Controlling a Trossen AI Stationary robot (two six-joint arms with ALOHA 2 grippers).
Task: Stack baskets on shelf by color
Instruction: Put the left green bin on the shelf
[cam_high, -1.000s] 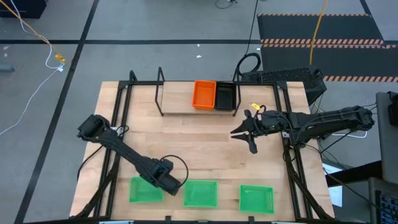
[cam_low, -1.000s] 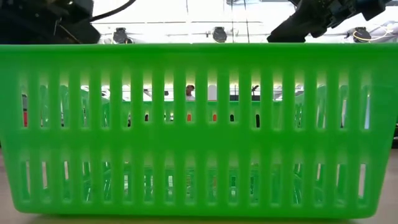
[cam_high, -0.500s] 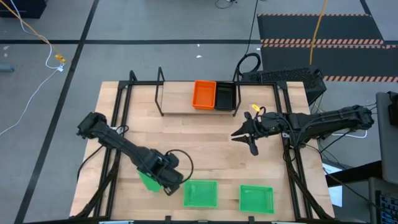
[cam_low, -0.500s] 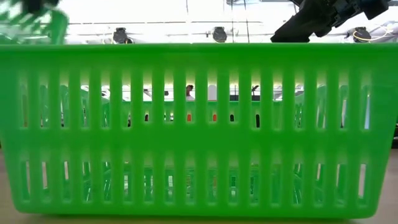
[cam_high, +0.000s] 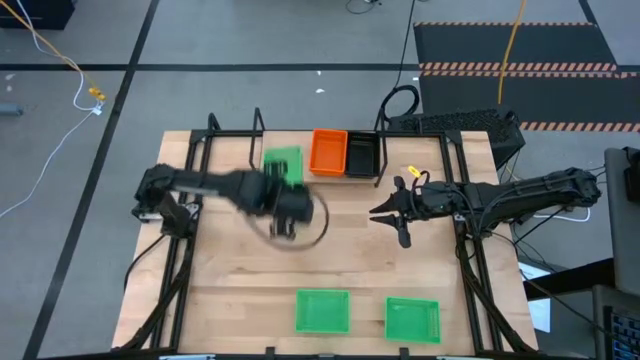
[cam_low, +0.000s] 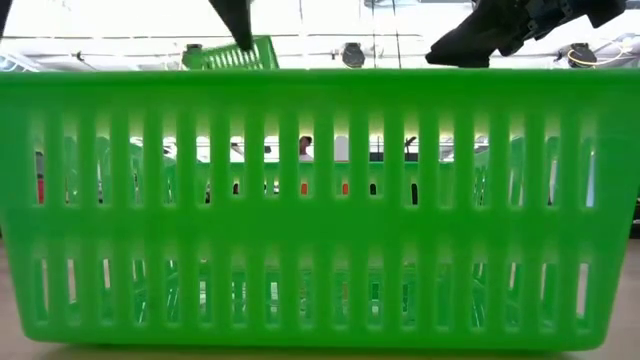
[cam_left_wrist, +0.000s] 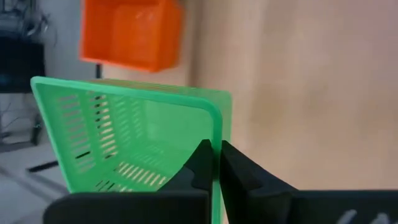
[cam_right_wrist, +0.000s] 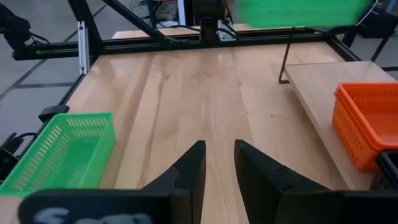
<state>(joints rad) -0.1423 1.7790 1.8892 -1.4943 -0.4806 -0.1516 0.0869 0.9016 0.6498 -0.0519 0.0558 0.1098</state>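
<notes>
My left gripper (cam_high: 288, 192) is shut on a green basket (cam_high: 283, 165) and carries it over the shelf (cam_high: 258, 150), just left of the orange basket (cam_high: 328, 150). A black basket (cam_high: 362, 152) stands on the shelf to the right of the orange one. Two more green baskets (cam_high: 322, 310) (cam_high: 412, 318) rest on the table near its front edge. My right gripper (cam_high: 385, 213) hovers open over the table's right half, with nothing between its fingers (cam_right_wrist: 249, 165). My left gripper pinches one wall of the green basket at its rim (cam_left_wrist: 216, 140), one finger inside the basket and one outside, not far from a corner. The basket is lifted clear, and it shows tilted in the low view (cam_low: 235, 52).
The black table frame (cam_high: 190, 170) runs along both sides of the wooden top. One green basket (cam_low: 320, 200) fills the low view and hides most of the table behind it. Bare wood lies between the shelf and the two near baskets.
My left gripper has lifted the leftmost green basket off the table's near edge and swung it up and toward the far edge, to the shelf beside the orange basket. The basket tipped as it rose. The other two green baskets stayed in place.
</notes>
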